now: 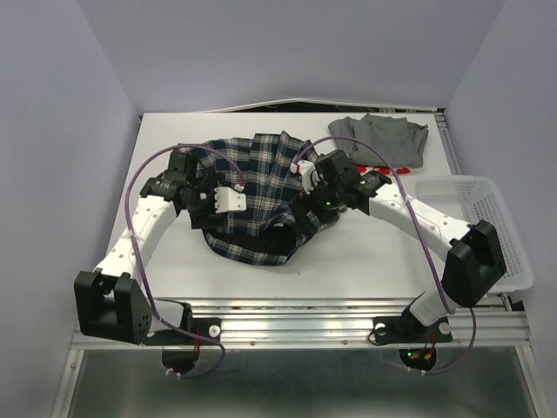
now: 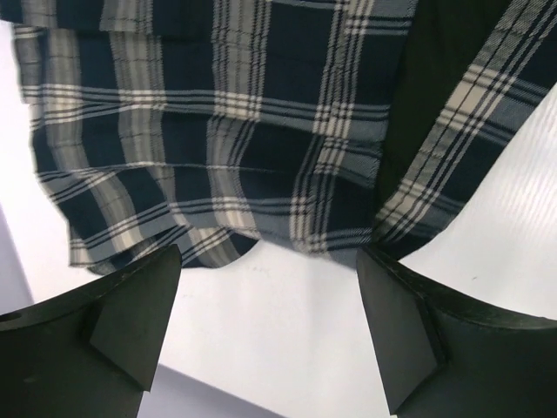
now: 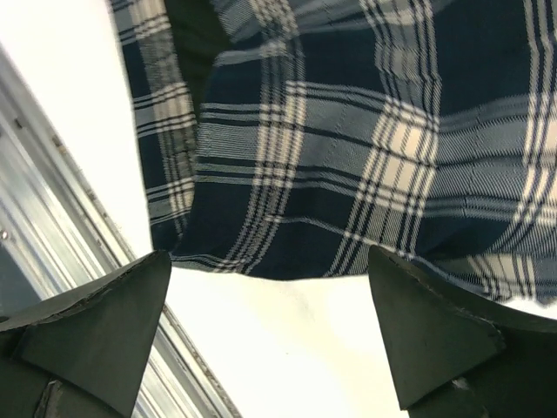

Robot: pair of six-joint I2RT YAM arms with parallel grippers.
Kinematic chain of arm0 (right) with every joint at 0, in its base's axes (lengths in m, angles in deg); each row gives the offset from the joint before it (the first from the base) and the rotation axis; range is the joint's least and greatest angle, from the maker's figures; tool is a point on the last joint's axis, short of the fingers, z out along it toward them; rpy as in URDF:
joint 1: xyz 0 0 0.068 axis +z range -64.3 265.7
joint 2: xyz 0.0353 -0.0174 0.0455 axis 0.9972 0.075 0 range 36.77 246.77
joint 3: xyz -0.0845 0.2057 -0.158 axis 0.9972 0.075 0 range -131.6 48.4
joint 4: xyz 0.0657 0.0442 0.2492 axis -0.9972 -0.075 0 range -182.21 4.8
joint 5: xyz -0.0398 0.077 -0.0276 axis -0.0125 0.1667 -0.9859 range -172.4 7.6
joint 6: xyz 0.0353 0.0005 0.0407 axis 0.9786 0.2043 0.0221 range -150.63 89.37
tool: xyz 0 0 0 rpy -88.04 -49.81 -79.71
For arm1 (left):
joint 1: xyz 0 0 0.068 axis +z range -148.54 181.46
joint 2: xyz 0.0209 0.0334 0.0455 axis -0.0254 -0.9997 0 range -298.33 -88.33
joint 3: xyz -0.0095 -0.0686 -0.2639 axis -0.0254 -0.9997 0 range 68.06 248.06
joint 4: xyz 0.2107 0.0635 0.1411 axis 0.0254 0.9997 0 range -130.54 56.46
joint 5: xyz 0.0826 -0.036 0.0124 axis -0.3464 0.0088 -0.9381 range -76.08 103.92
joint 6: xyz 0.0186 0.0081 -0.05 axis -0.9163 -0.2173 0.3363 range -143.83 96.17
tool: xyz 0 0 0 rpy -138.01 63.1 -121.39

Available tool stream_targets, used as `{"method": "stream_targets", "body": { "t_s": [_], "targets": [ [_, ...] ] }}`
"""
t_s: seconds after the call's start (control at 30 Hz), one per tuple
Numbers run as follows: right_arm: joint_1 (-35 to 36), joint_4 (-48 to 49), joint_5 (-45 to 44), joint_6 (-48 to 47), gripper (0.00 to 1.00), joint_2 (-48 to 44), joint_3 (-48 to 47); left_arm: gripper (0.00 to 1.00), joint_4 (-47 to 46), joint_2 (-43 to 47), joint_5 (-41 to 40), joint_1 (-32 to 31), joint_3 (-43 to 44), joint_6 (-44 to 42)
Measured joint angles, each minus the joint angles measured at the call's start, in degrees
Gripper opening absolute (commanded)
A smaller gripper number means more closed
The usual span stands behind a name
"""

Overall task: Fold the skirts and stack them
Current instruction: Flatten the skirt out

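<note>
Basket (image 1: 509,235): white plastic mesh, set at the right edge of the table (image 1: 174,270). Its near left corner is overlapped by the right arm's elbow, and only mesh floor and walls are seen inside.
Plaid skirt (image 1: 252,187): dark navy, blue-grey and white check, spread in a rumpled, pleated heap at the middle of the table between the two arms. A black inner layer is exposed along its near edge.
Grey skirt (image 1: 383,138): plain grey, laid loosely bunched at the far right corner of the table, just beyond the basket.
Printed skirt (image 1: 402,165): white with red blotches, mostly hidden under the grey skirt. Only a strip is seen at the grey skirt's near edge.
Left gripper (image 2: 270,261): jaws are spread wide and nothing is held between them. It is poised over the plaid skirt's left side, with the hem lying just beyond the fingertips on bare table.
Right gripper (image 3: 268,261): jaws are spread fully and nothing is clasped. It is poised over the plaid skirt's right side, with the cloth edge just beyond the fingertips. Contact cannot be told.
</note>
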Motion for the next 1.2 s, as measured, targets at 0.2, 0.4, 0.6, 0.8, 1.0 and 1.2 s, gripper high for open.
{"method": "stream_targets", "body": {
  "t_s": [0.2,0.4,0.6,0.8,1.0,1.2],
  "targets": [
    [4.1,2.0,-8.1,7.6,1.00,0.1,1.0,0.92,-11.2,5.9,-8.2,-6.2,-13.4,9.1],
    [10.2,5.5,-15.5,11.2,1.00,0.1,3.2,0.91,-17.9,7.9,-13.1,-8.1,-17.9,13.3],
    [11.5,8.1,-28.3,11.6,0.90,4.3,7.5,0.90,-24.1,7.9,-17.2,-9.3,-22.3,14.3],
    [11.6,9.4,-38.2,11.0,0.78,5.6,11.0,0.74,-31.9,7.6,-23.8,-9.6,-26.5,14.3],
    [11.3,11.1,-43.1,7.1,0.70,1.9,15.8,0.45,-36.8,7.5,-29.0,-8.7,-27.0,14.7],
    [6.6,13.4,-44.8,1.3,0.33,-0.7,16.7,0.00,-35.4,6.8,-26.0,-1.9,-21.5,20.7]
  ]
}}
